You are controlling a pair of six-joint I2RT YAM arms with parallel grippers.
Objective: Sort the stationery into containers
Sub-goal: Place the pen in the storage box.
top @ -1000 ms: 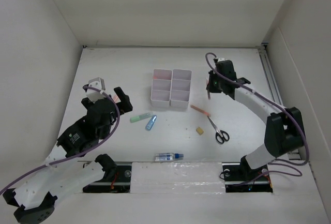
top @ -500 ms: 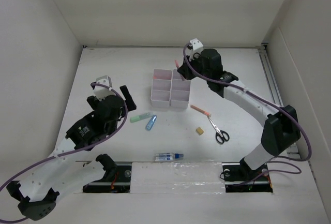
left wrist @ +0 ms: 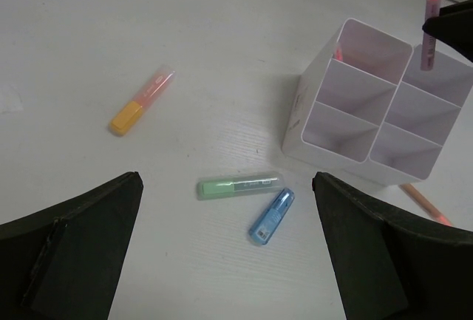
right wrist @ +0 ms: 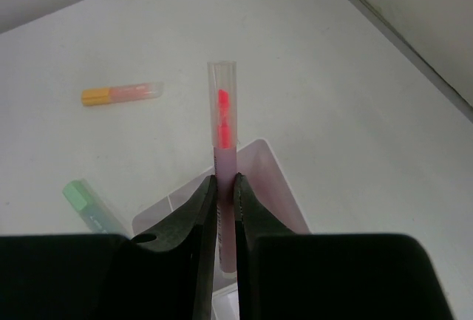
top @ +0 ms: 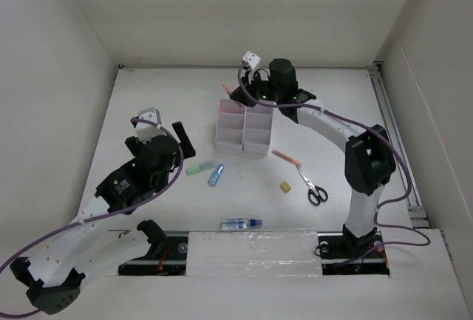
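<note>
Risk: the right gripper [right wrist: 222, 187] pinches the pink marker [right wrist: 224, 124] low on its barrel, so on release the marker could tilt, catch the white organizer [right wrist: 275, 187] rim and fall outside. The gripper is nearly closed on the upright marker above the organizer's far row, toward the worktop's far edge; exact compartment unclear. The left gripper [top: 164, 126] is wide open and empty near the left edge.

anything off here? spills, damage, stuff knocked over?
Nothing stands out. The organizer stands upright, the right gripper holds a pink highlighter upright above it, and the green marker and scissors lie flat on the table.
</note>
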